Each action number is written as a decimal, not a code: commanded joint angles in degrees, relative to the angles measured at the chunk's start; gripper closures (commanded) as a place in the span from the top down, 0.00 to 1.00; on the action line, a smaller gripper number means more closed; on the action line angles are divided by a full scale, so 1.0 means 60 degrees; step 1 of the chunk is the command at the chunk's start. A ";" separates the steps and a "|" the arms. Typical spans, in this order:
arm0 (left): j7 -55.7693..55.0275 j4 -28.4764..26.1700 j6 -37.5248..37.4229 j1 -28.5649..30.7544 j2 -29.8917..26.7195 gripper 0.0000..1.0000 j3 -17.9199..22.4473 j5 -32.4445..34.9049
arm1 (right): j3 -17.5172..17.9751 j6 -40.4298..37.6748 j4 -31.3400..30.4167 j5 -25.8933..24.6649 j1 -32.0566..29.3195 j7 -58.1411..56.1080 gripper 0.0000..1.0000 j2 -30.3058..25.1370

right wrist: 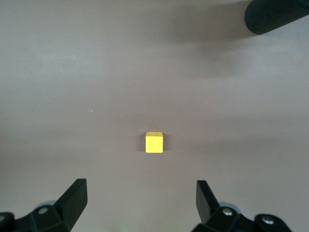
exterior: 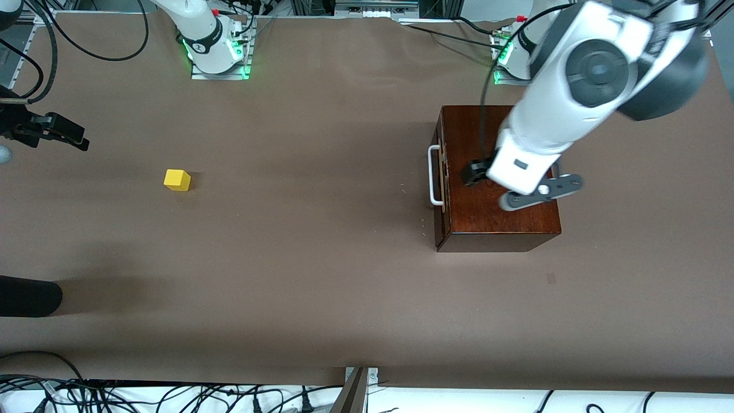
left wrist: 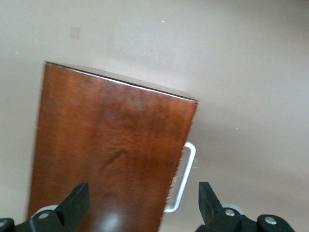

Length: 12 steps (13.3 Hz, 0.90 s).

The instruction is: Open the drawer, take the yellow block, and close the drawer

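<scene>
Front view: brown table (exterior: 321, 275), cables (exterior: 143, 396) along its nearest edge.

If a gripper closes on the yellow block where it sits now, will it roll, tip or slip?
The yellow block is a squat cube resting flat on the bare table, so it probably won't roll or tip. Its flat parallel faces should suit two fingers. It looks rigid, and small enough to be light. A push would likely slide it; how slippery it is cannot be told.
</scene>
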 commanded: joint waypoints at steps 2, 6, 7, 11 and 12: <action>0.2769 -0.0748 -0.0197 0.1004 -0.0833 1.00 0.0206 -0.0675 | 0.0130 -0.0073 0.0116 -0.0083 -0.0118 0.0123 1.00 -0.0030; 0.5422 -0.2446 0.0430 0.1049 -0.2064 1.00 0.1757 -0.0618 | 0.0130 -0.0072 0.0116 -0.0083 -0.0117 0.0109 1.00 -0.0030; 0.6067 -0.2959 0.0825 0.1034 -0.2372 1.00 0.2124 -0.0559 | 0.0130 -0.0072 0.0116 -0.0097 -0.0117 0.0109 1.00 -0.0030; 0.7304 -0.4077 0.1591 0.0975 -0.3107 1.00 0.2918 -0.0166 | 0.0130 -0.0072 0.0130 -0.0097 -0.0117 0.0094 1.00 -0.0045; 0.7333 -0.3904 0.1489 0.1019 -0.3049 1.00 0.2918 -0.0091 | 0.0130 -0.0072 0.0131 -0.0097 -0.0117 0.0094 1.00 -0.0045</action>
